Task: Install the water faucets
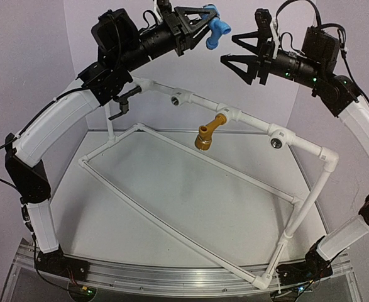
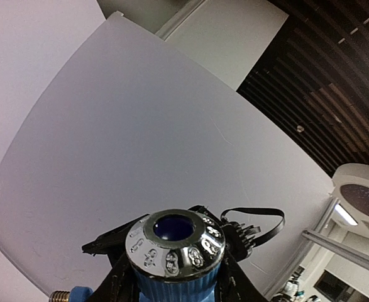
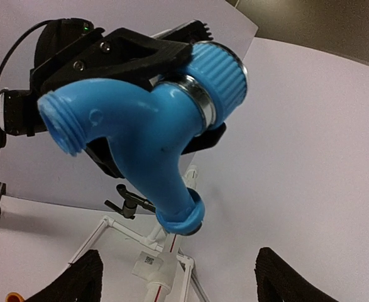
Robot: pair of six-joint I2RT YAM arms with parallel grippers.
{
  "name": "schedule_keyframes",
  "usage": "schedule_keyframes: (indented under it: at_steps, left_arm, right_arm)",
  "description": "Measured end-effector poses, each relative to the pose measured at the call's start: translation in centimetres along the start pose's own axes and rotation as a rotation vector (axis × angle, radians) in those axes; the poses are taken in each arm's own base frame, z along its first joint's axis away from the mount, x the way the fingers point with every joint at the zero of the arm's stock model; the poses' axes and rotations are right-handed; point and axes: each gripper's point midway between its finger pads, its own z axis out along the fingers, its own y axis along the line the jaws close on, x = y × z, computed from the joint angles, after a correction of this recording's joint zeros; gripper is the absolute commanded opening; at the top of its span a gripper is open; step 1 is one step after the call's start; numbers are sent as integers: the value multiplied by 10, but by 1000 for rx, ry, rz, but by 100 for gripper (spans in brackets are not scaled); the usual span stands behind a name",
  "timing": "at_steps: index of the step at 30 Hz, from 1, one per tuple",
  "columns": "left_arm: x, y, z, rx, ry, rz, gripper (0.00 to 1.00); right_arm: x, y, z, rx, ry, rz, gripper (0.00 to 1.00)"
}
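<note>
Clamping the blue faucet [image 1: 217,30] just below its ribbed knob [image 3: 220,72], the left gripper [image 1: 204,22] holds it high above the table [image 1: 171,189], well clear of the pipe frame [image 1: 253,123]. The right gripper [image 1: 229,50], jaws apart and empty, faces the faucet from the right and slightly below, near it but not touching. From the right wrist view the faucet lies dead ahead. Its threaded end [image 3: 60,123] juts free to one side and its spout [image 3: 179,217] hangs downward, so the body's long axis runs across the right gripper's line of approach.

Both exposed ends look open to a grasp, which suggests a mid-air hand-over. On the frame below, the black faucet [image 1: 124,104] sits at the left end and the yellow faucet [image 1: 209,133] near the middle. Two sockets remain unfilled, one [image 1: 176,100] between those faucets and one [image 1: 275,143] further right. The right arm is nearer to that further one.
</note>
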Motion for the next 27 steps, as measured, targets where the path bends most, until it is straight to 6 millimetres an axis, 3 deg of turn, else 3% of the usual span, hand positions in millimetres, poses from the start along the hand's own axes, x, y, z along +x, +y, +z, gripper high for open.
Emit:
schedule_keyframes:
  at_steps: [11,21,27]
  left_arm:
    - [11,-7,6,107,40,-106,0]
    - [9,-17,5,155,40,-137,0]
    - [9,-16,6,153,41,-150,0]
  right_arm:
    - [-20,19,9,-34,-66,-94,68]
    - [-7,15,20,-19,-44,-131,51]
    - [-2,12,25,-8,-32,-141,49]
